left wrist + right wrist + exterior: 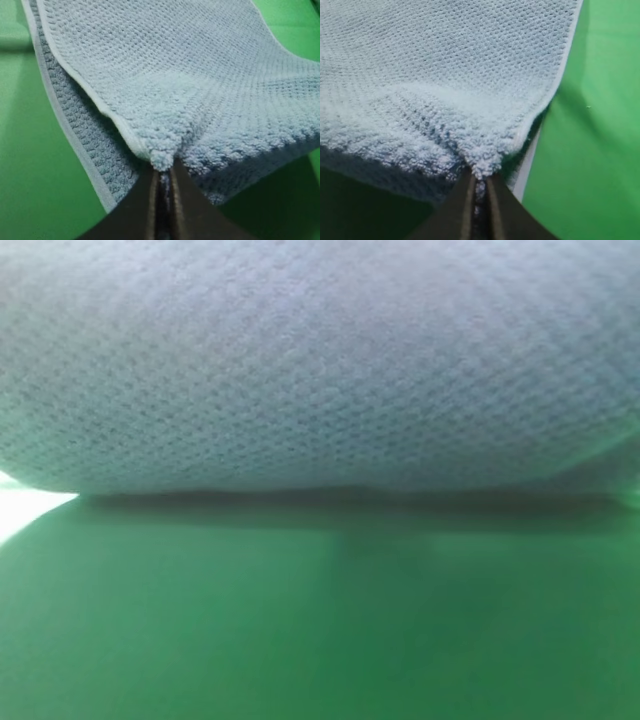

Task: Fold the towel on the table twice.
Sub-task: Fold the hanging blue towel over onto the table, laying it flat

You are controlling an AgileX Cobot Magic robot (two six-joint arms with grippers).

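Both end effectors [162, 172] over green table [300, 640]

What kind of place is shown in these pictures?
Probably a robot test bench, not a home: a plain green table, one blue towel, and black fingers of two arms pinching its edge.

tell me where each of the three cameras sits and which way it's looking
Exterior high: right against the raised towel, blurred, facing across the table; no robot part shows.
Left wrist: behind the left gripper, looking along its shut jaws pinching a towel corner.
Right wrist: behind the right gripper, jaws likewise shut on a towel corner.
Shared: both wrist views show the towel lifted with a second layer underneath, above green table.
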